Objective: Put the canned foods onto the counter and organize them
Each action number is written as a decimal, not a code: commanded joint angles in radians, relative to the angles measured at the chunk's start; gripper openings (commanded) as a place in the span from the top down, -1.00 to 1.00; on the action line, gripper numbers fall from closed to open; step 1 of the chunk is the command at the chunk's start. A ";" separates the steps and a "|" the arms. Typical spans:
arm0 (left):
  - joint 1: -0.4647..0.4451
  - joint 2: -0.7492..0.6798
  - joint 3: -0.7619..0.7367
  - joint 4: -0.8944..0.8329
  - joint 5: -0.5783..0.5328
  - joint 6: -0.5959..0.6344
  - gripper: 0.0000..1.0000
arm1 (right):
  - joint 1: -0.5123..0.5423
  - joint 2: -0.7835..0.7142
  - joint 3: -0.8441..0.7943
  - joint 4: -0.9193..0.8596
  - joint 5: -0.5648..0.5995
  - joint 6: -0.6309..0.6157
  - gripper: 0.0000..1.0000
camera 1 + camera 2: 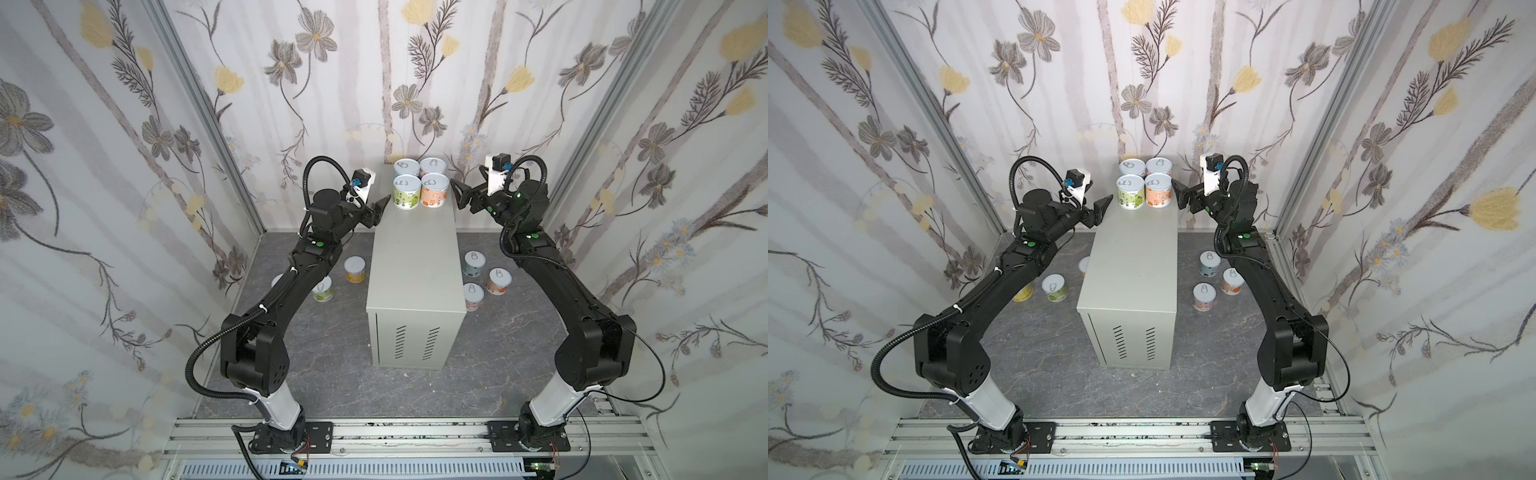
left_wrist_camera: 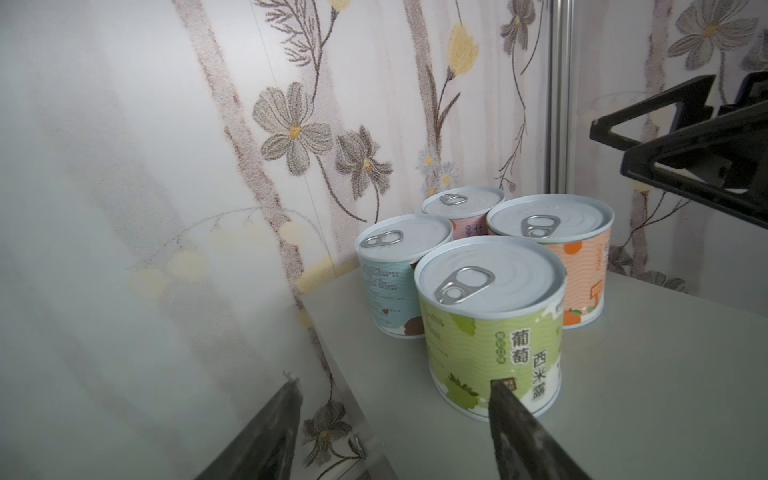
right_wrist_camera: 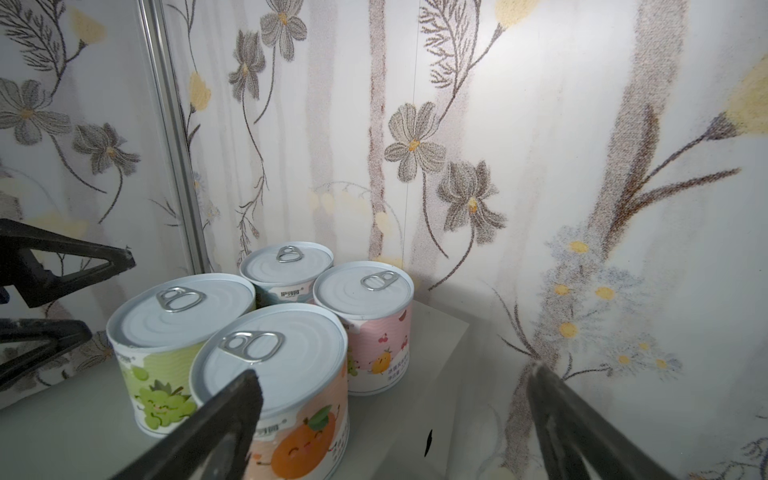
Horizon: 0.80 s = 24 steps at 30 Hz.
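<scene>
Your left gripper point(image 2: 392, 386) is hovering near the green can point(image 2: 490, 328), jaws partly apart, gripping nothing. Your right gripper point(image 3: 395, 370) is gaping wide and empty beside the orange can point(image 3: 299, 365). Four cans point(image 1: 407, 183) are standing in a tight square at the counter's point(image 1: 415, 257) far end. Six others are sitting on the floor point(image 1: 332, 353), three on each side.

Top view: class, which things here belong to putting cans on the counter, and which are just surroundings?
Job: counter; four cans on it; six cans down beside it.
Surroundings: flowered walls; marbled floor; base rail.
</scene>
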 commanded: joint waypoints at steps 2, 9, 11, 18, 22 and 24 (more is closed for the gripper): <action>-0.014 0.030 0.037 0.027 0.062 0.002 -0.39 | -0.001 0.024 0.028 0.012 -0.039 0.012 -0.99; -0.033 0.081 0.105 -0.013 0.095 0.011 -0.31 | -0.001 0.049 0.059 0.019 -0.054 0.019 -0.99; -0.036 0.092 0.119 -0.027 0.102 0.014 -0.30 | -0.001 0.056 0.065 0.019 -0.059 0.020 -0.99; -0.052 0.119 0.166 -0.084 0.103 0.033 -0.27 | -0.001 0.064 0.072 0.017 -0.070 0.021 -0.99; -0.056 0.127 0.172 -0.090 0.089 0.034 -0.27 | 0.000 0.067 0.075 0.016 -0.074 0.021 -0.99; -0.058 0.132 0.174 -0.088 0.077 0.033 -0.27 | 0.000 0.071 0.076 0.014 -0.076 0.019 -0.99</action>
